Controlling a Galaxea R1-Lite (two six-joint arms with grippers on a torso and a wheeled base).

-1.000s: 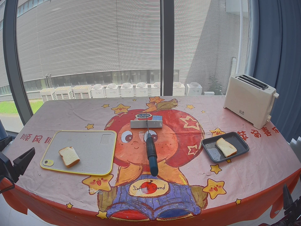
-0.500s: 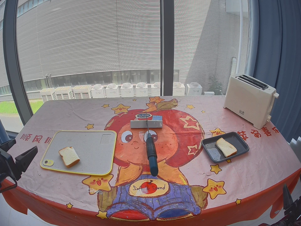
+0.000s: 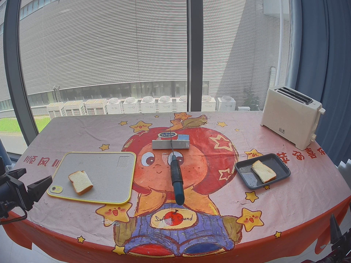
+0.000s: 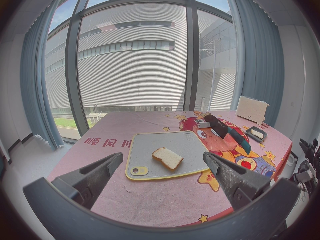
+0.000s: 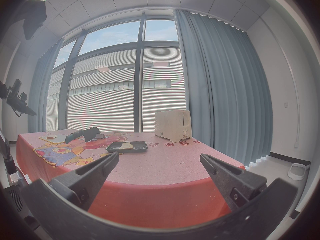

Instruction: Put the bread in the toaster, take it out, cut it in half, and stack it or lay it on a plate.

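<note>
Flooded with bright daylight from the tall window point(image 3: 102, 44) beyond the worktop point(image 3: 303, 201). Shadows short and faint, tucked close under the toaster point(image 3: 290, 119) and the bread point(image 3: 80, 182). Pale glare on the floor of the grey tray point(image 3: 274, 162). Bowed at the margins in the head view, with window frame and curtain point(image 3: 325, 63) curving inward. Ringed by a dark vignette in both wrist views. Rippled moiré bands across the facade point(image 5: 160, 97) in the right wrist view. Dark against the light, the fingers point(image 4: 93, 175) in the left wrist view.
</note>
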